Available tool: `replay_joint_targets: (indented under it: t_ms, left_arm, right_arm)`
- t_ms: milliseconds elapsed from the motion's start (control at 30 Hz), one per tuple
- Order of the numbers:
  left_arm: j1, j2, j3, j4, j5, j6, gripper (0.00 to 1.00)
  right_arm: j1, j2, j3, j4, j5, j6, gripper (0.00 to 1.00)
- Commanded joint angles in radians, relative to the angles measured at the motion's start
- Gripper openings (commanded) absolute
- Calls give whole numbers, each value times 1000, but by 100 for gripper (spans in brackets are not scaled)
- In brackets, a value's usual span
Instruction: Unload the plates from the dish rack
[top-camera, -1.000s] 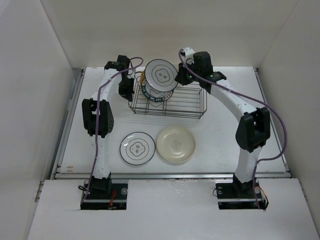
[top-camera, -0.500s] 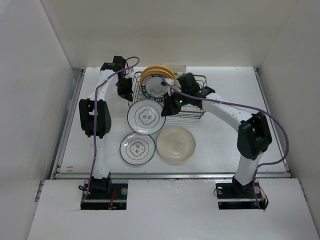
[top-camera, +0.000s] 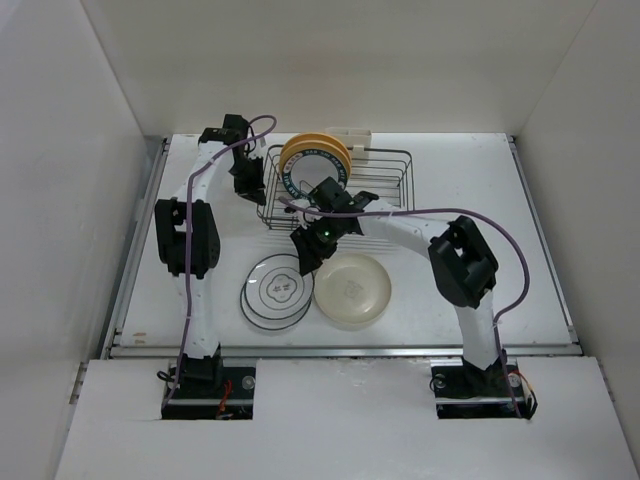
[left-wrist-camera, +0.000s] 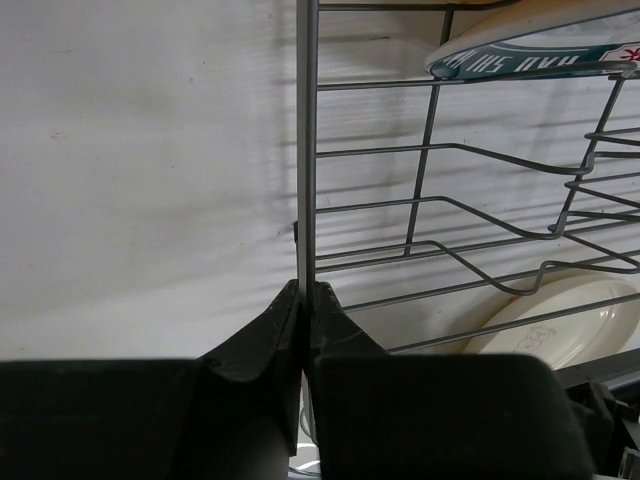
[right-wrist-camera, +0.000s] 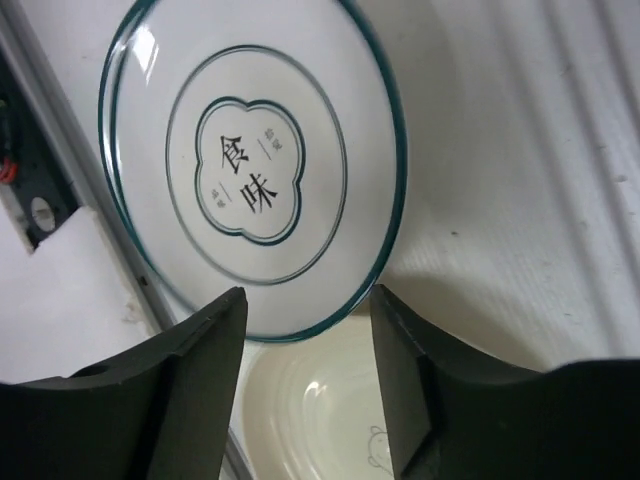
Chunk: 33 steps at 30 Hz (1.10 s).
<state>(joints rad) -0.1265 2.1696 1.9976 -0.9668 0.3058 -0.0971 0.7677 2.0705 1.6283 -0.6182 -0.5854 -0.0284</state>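
The dish rack (top-camera: 375, 195) stands at the back of the table. Two yellow-orange plates (top-camera: 312, 148) and a teal-rimmed plate (top-camera: 305, 180) stand upright in its left end. My left gripper (top-camera: 246, 182) is shut on an upright wire of the dish rack (left-wrist-camera: 430, 180) at its left side, the left gripper (left-wrist-camera: 305, 295) pinching the wire. A white ringed plate (top-camera: 275, 290) lies flat on another like it, slightly offset. Beside it lies the cream plate (top-camera: 352, 290). My right gripper (top-camera: 303, 258) hovers open over the ringed plate (right-wrist-camera: 255, 170), the right gripper (right-wrist-camera: 305, 325) holding nothing.
A white plastic holder (top-camera: 350, 137) is clipped to the rack's far side. White walls close in the table on the left, back and right. A metal rail (top-camera: 340, 350) runs along the near edge. The cream plate (left-wrist-camera: 570, 315) shows through the rack wires.
The right arm carried the ringed plate from above the rack down to the front left, set it on the other ringed plate and opened. The left gripper kept its hold.
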Motion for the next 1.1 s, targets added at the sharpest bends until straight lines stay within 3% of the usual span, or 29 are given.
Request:
replay_joint_targets:
  t_ms: [0,167,333,433,600,667,1067]
  left_arm:
    - [10,-60,-20,-69,0,-49,0]
    - [10,-60,-2,-78,-19,-49,0]
    - [10,-60,-2,-78,-30,-49,0]
    - [10,-60,-37,-78,24,-79,0]
    - [10,-70,-80,-59,55,-108,0]
    - [10,-70,-89,-59,6,-108,0]
    - [-19,-70,-71,-69,-63,-90,0]
  right_arm:
    - [19,-35,45,18,81,8,59]
    - [19,-113,54,18,209,8,64]
    - [-71,-294,-40,246,326,133,68]
    - [-131,-345,-9,340,399,157,68]
    - [-163,-164,218,265,459,70,63]
    - [-175,-116,284,265,489,54,62]
    - [-225,86,475,265,484,33,62]
